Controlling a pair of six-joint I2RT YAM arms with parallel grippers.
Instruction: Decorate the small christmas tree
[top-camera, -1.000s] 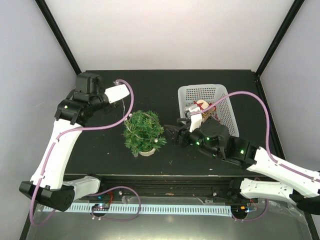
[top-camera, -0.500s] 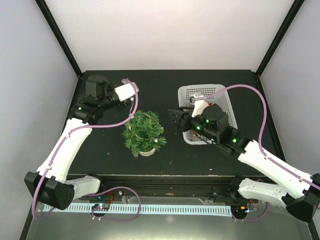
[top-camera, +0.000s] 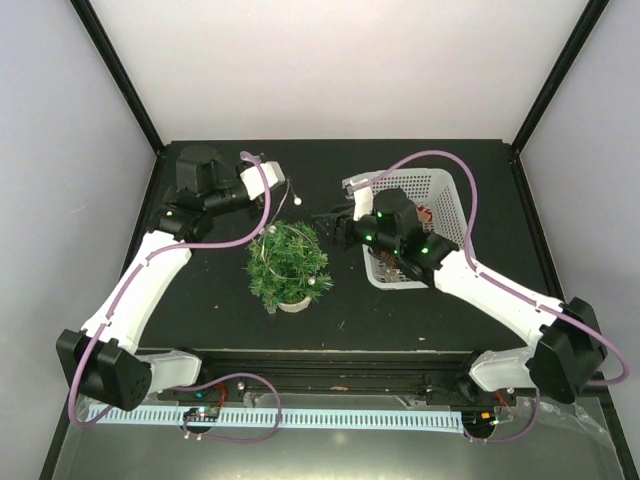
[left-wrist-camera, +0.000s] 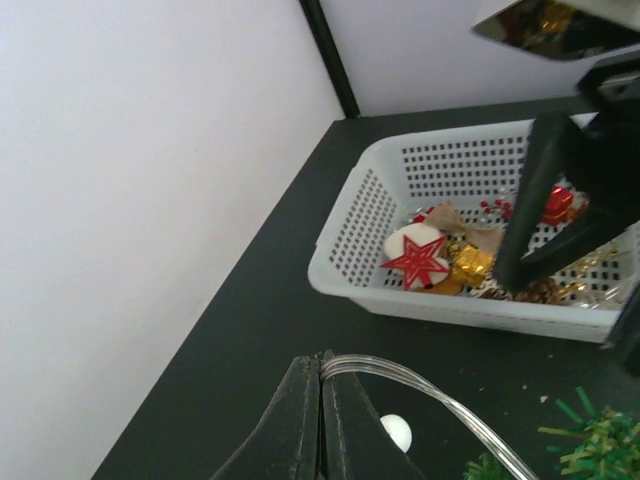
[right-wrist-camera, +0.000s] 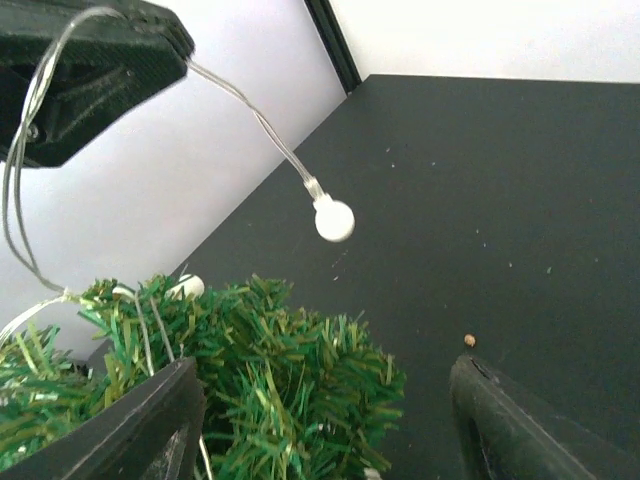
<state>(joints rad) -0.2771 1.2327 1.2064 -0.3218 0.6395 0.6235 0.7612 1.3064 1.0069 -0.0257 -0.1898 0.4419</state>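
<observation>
Small bushy green artificial christmas tree (top-camera: 289, 262) upright near the middle of the black desk (top-camera: 200, 300), unmoved, already looped with a thin clear wire string of lights (left-wrist-camera: 380, 364). Loose end with its round white bulb (right-wrist-camera: 335, 220) now lifted at the tree's 12 o'clock, pinched in the shut left jaws. Right jaws wide and empty, swung from 3 o'clock to 1 o'clock, off the white plastic mesh basket (top-camera: 420, 178). Probably reaching for the dangling end to finish the wrap.
</observation>
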